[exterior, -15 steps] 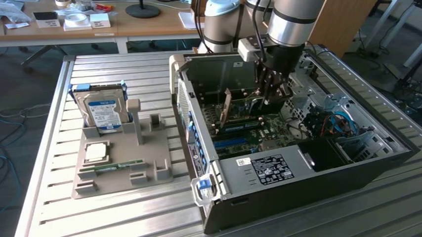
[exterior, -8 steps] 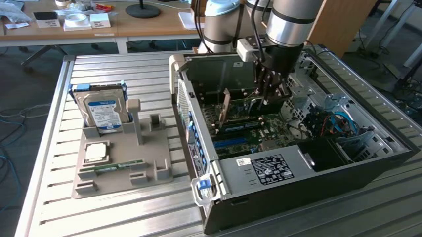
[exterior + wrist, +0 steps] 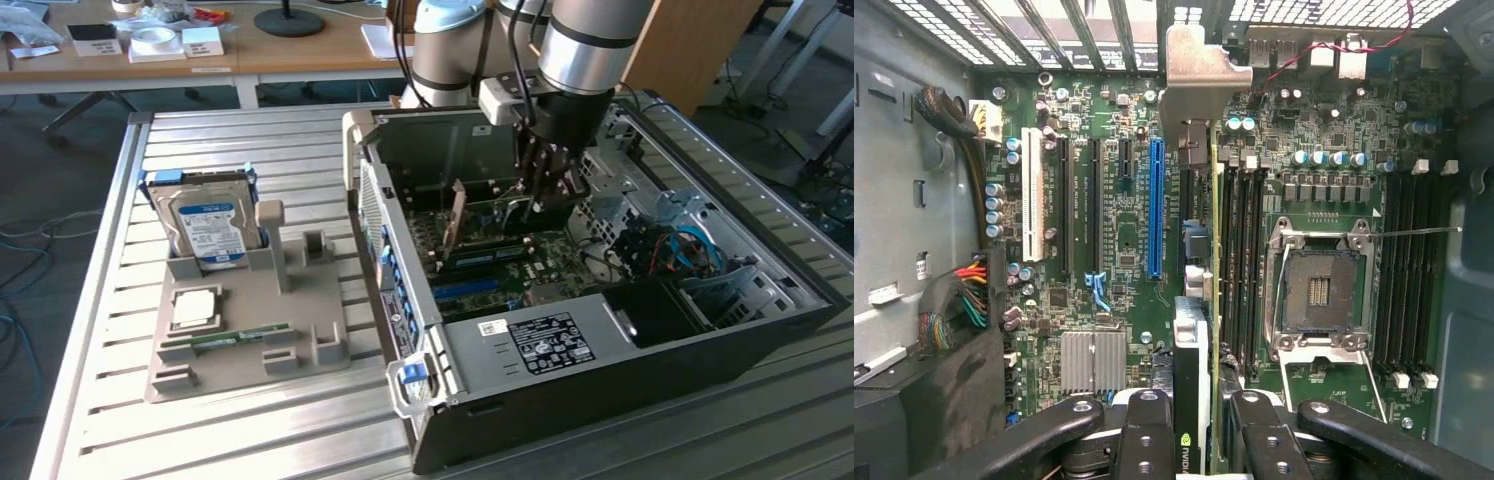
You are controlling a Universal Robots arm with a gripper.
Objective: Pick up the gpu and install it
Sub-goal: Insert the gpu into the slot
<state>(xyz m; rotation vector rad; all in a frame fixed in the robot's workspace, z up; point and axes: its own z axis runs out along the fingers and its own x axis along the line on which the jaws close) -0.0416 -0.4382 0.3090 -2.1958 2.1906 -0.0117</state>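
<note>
In the wrist view the gpu (image 3: 1197, 300) shows edge-on, a thin dark card with its silvery metal bracket (image 3: 1199, 70) at the end nearest the vented rear wall of the case. My gripper (image 3: 1199, 440) is shut on the card, one black finger (image 3: 1147, 435) on each face. The card hangs over the green motherboard (image 3: 1104, 250), beside the long blue slot (image 3: 1155, 205) and a black slot, next to the memory slots. Whether its edge touches a slot I cannot tell. In the exterior view my gripper (image 3: 541, 195) reaches down inside the open computer case (image 3: 574, 400), with the gpu (image 3: 457, 215) upright.
On the exterior view's left, a grey holder tray (image 3: 320, 350) carries a silver hard drive (image 3: 207, 225), a processor (image 3: 196, 308) and a green memory stick (image 3: 227, 340). Inside the case are the empty processor socket (image 3: 1319, 290), a heatsink (image 3: 1094, 360), cable bundles (image 3: 964, 300) and case walls close around.
</note>
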